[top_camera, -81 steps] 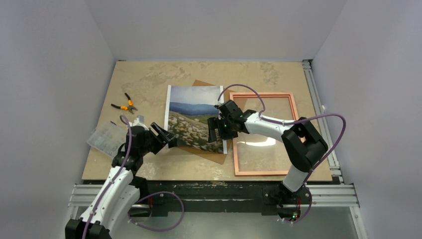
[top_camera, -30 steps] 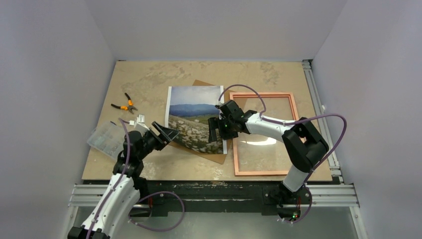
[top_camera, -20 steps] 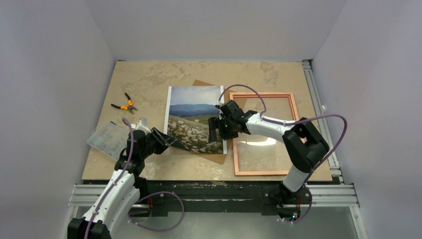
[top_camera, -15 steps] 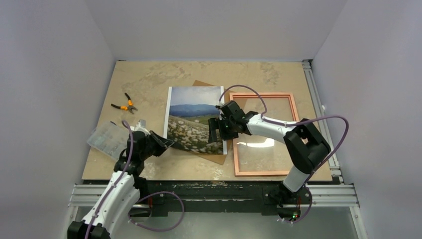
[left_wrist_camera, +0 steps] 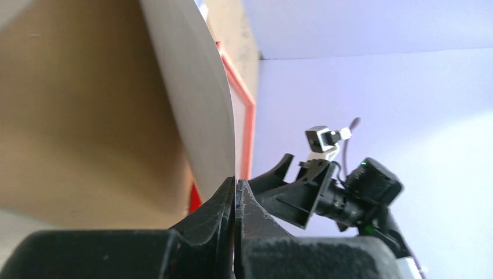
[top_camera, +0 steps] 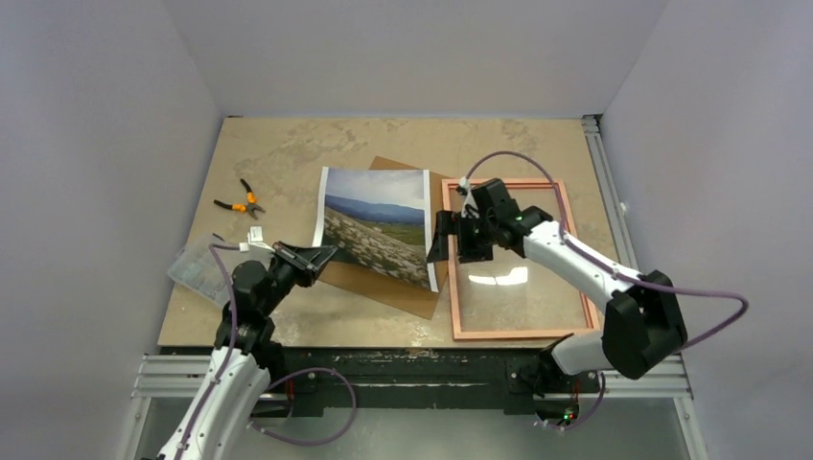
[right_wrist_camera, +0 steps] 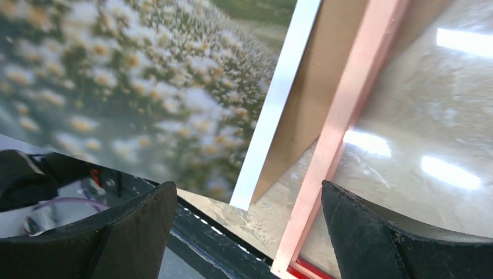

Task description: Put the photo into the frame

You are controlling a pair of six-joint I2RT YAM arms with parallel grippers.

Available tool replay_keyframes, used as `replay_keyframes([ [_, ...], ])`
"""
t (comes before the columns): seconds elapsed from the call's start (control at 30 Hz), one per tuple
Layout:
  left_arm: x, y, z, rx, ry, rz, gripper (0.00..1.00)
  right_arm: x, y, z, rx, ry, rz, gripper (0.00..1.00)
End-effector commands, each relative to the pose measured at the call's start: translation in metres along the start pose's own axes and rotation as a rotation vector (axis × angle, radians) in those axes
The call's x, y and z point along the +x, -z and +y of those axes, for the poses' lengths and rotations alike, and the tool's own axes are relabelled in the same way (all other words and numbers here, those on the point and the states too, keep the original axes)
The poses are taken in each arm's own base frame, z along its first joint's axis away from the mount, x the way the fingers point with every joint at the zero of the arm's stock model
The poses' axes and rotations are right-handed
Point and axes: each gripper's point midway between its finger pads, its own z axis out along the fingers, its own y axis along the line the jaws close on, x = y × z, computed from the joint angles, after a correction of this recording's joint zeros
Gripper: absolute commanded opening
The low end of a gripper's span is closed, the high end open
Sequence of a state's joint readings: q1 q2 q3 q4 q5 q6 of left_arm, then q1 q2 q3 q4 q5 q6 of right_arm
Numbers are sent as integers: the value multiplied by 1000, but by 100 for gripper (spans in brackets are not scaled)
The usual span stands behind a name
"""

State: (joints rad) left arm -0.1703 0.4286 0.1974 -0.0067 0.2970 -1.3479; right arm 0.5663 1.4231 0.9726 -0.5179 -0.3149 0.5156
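Observation:
The photo [top_camera: 376, 222], a landscape print, lies tilted on the brown backing board [top_camera: 407, 290], its near-left corner lifted. My left gripper [top_camera: 323, 253] is shut on that corner. In the left wrist view the jaws [left_wrist_camera: 235, 181] pinch the sheet's thin edge, and the photo's pale underside [left_wrist_camera: 200, 99] curves up from them. The frame [top_camera: 452, 287] lies to the right, pale back up, with a clear pane [top_camera: 518, 283]. My right gripper [top_camera: 458, 236] hovers open over the frame's left rail [right_wrist_camera: 343, 128], next to the photo's white border [right_wrist_camera: 279, 104], holding nothing.
Orange-handled pliers [top_camera: 241, 203] and a clear plastic box [top_camera: 197, 268] sit at the left of the table. The backing board [right_wrist_camera: 314, 87] pokes out between the photo and the frame. An aluminium rail [top_camera: 431, 369] runs along the near edge.
My left gripper has shut on the photo's near-left corner and lifted it, skewing the sheet. My right gripper has left the photo's right edge, moving right over the frame's rail.

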Motion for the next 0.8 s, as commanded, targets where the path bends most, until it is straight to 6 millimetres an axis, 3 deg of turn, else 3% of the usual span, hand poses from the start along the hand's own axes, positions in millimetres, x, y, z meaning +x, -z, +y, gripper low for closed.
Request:
replay_keyframes([
  [0.0,-5,9,-52,238,118,-7,0,-7,34,-6,-60,-60,-42,94],
  [0.17,0,17,-70,314,149,22,0,-17,57,-24,-63,-112,-89,94],
  [0.3,13,18,-78,326,147,68,0,-16,63,-32,-101,-157,-86,94],
  [0.5,32,11,-86,339,145,118,0,6,48,-16,-303,-277,7,93],
  [0.77,30,15,-91,342,132,108,0,32,30,-16,-378,-449,49,90],
])
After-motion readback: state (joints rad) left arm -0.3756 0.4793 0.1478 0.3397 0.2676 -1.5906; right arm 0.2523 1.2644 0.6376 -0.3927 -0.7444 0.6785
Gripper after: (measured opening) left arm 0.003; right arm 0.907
